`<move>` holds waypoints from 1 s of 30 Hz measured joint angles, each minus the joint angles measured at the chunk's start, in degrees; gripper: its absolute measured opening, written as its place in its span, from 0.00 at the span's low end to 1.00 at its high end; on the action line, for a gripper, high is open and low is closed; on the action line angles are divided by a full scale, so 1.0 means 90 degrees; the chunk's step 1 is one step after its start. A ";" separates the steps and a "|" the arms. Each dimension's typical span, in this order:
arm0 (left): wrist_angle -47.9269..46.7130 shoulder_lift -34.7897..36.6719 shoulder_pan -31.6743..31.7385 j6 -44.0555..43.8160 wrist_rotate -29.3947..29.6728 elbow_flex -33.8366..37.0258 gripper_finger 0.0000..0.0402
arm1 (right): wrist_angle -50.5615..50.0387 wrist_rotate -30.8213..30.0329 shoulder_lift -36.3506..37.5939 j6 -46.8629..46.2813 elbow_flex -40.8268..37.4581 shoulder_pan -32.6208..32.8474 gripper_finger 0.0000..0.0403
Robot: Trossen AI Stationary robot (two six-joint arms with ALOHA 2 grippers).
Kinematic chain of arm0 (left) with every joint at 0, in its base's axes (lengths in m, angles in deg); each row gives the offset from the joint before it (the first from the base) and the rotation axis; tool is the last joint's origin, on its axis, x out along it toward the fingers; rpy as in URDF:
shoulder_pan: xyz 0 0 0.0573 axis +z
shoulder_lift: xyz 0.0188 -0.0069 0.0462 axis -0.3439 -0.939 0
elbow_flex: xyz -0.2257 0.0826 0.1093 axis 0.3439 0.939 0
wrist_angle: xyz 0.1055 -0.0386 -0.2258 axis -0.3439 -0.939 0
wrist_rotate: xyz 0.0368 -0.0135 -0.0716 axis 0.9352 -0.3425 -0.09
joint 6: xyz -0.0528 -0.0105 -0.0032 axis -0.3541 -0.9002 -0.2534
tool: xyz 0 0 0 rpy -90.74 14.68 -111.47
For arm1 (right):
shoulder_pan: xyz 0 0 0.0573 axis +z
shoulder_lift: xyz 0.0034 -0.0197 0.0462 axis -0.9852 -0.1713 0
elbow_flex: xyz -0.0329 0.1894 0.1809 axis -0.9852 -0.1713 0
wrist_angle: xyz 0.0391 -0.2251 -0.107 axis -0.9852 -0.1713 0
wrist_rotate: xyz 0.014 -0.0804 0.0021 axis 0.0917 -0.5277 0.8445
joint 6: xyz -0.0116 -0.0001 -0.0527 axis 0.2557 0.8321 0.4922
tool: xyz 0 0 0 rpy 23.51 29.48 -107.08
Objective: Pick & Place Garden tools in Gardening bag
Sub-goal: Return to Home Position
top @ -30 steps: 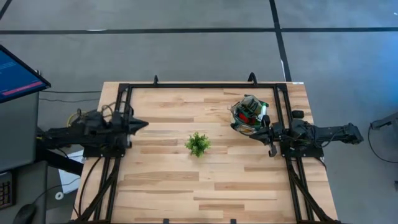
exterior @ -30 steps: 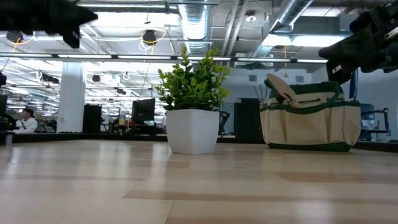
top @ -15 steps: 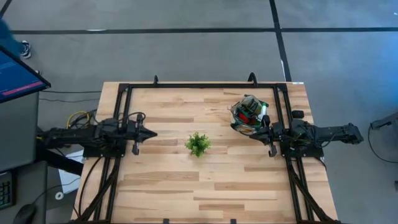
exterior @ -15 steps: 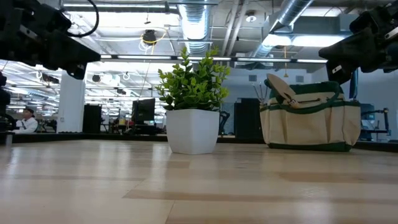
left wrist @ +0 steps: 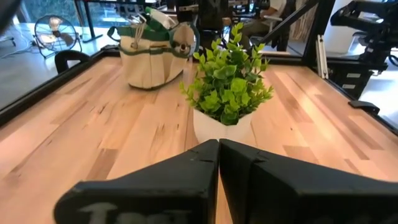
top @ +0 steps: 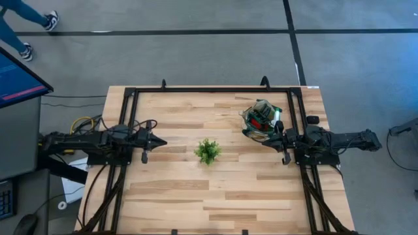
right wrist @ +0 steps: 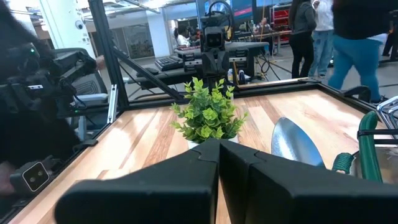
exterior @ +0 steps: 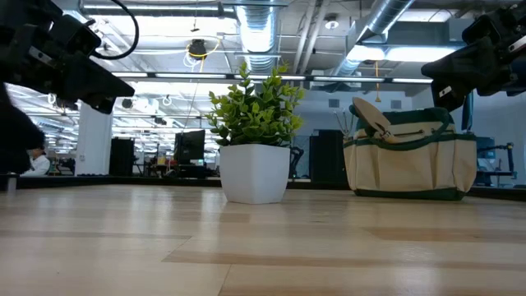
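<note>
A pale butcher-block table point(top: 215, 189) carries two things: a small leafy plant point(top: 208, 151) in a white pot, standing between the closed fingertips of the left gripper point(top: 160, 140) and the right gripper point(top: 267, 139), and the gardening bag point(top: 261, 119), just beside the right gripper's fingers.

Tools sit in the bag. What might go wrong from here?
1. The right gripper, shut, sits close beside the bag, where a trowel blade sticks out; a swing that way might snag it or tip the bag.
2. The left gripper, shut, points at the plant; a forward move might knock it.
</note>
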 joint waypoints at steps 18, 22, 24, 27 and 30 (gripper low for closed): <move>0.0052 -0.0180 0.0002 0.0000 0.0005 0.0000 0.00 | 0.0000 0.0000 0.0000 0.0000 0.0000 0.0000 0.00; 0.0062 -0.0180 0.0002 0.0000 0.0005 -0.0002 0.00 | 0.0000 0.0000 0.0000 0.0000 0.0000 0.0000 0.00; 0.0079 -0.0180 0.0001 0.0000 0.0005 -0.0005 0.00 | 0.0000 0.0000 0.0000 0.0000 0.0000 0.0000 0.00; 0.0094 -0.0180 0.0002 0.0000 0.0005 -0.0005 0.00 | 0.0000 0.0000 0.0000 0.0000 0.0000 0.0000 0.00; 0.0095 -0.0180 0.0002 0.0000 0.0005 -0.0005 0.00 | 0.0000 0.0000 0.0000 0.0000 0.0000 0.0000 0.00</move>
